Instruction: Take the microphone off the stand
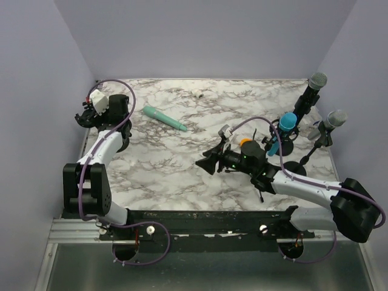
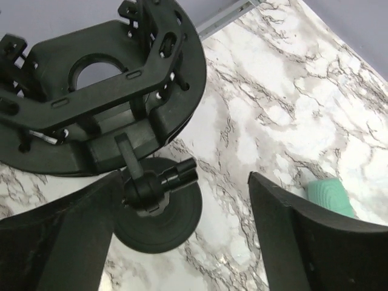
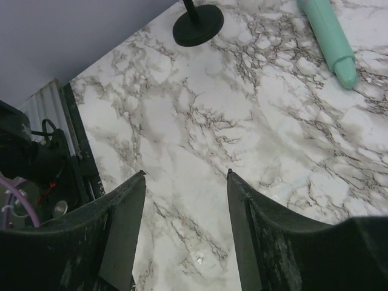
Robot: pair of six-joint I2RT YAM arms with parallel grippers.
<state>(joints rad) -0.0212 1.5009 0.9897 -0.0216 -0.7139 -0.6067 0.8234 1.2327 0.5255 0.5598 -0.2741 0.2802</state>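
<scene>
A teal microphone lies flat on the marble table, left of centre; its end shows in the left wrist view and the right wrist view. An empty black stand with a round base and a clip stands at the far left, below my left gripper, which is open and empty. The stand's base also shows in the right wrist view. My right gripper is open and empty over the middle of the table, also in its own view.
Three more microphones stand in stands at the back right: a black one with a grey head, a blue one and a grey one. A small white object lies near the back wall. Purple walls enclose the table.
</scene>
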